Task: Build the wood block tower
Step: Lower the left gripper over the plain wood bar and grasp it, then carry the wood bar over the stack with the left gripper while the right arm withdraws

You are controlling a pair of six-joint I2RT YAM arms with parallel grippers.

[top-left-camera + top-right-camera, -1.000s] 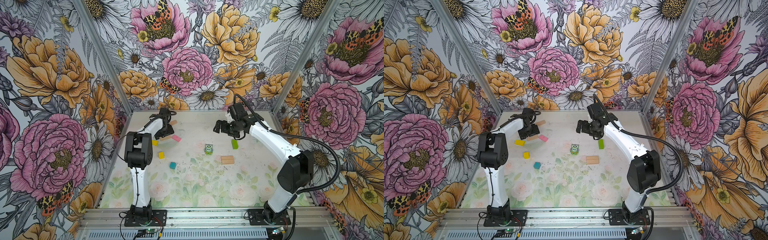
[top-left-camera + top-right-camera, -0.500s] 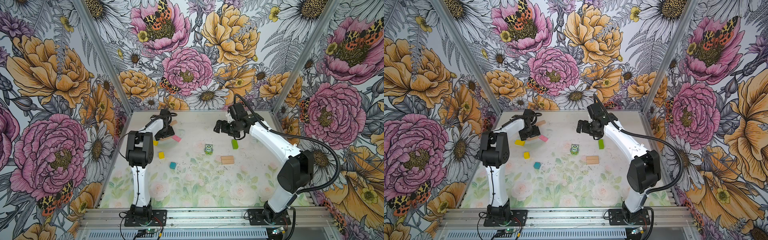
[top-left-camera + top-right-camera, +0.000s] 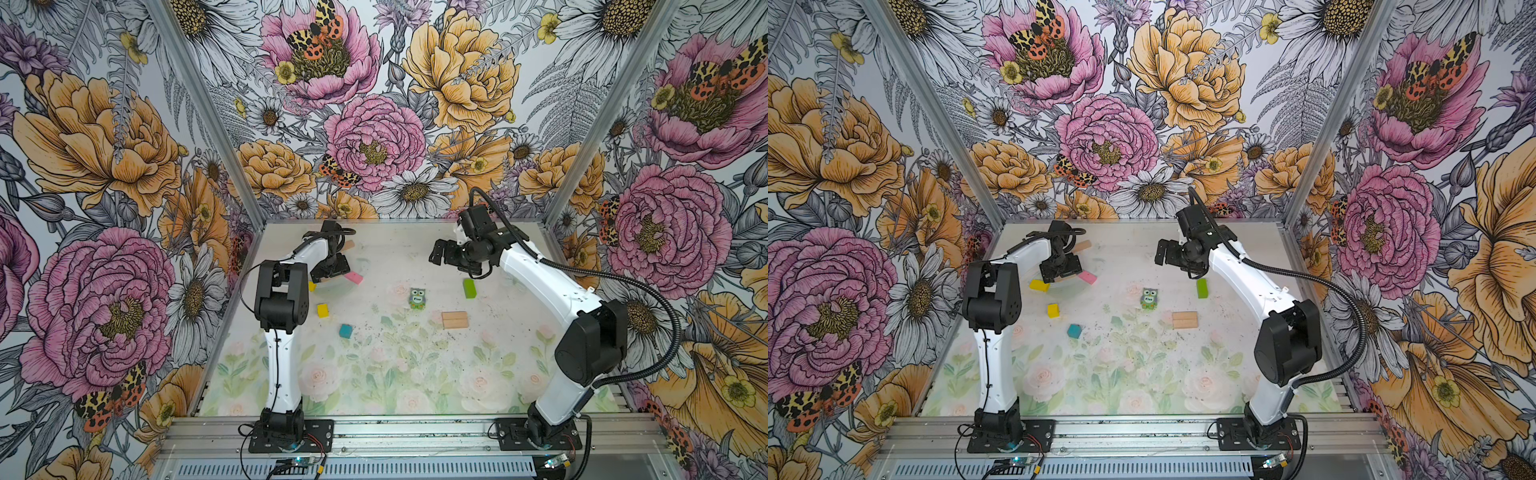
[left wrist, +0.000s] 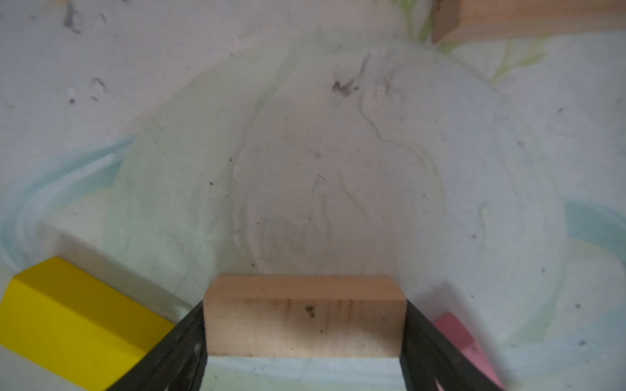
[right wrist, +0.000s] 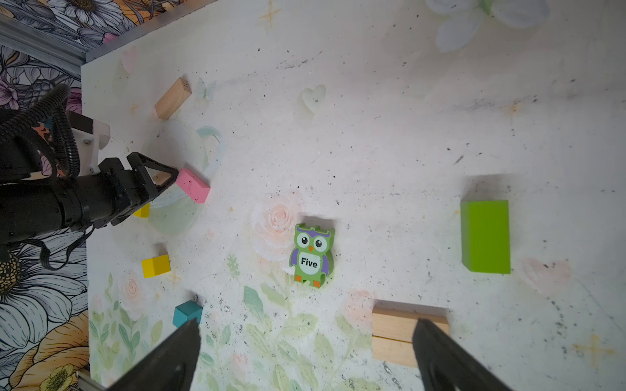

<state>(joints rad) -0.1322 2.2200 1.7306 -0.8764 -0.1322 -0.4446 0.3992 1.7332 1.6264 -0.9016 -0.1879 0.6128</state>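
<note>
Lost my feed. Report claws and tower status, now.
Left claw clamped on tan bar. Right claw open, empty. Nothing stacked yet; blocks scattered. Pink bar, yellow block crowd left claw.

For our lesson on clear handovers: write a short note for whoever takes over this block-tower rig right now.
Left gripper: closed on a tan bar, far left, between the pink bar and a yellow block.
Right gripper: open, empty, above the table.
Loose: paired tan bars side by side, third tan bar at the back, lime-green bar, owl piece, yellow cube, teal cube.
Done: nothing stacked.
Left: the whole tower, likely tan bars first.
</note>
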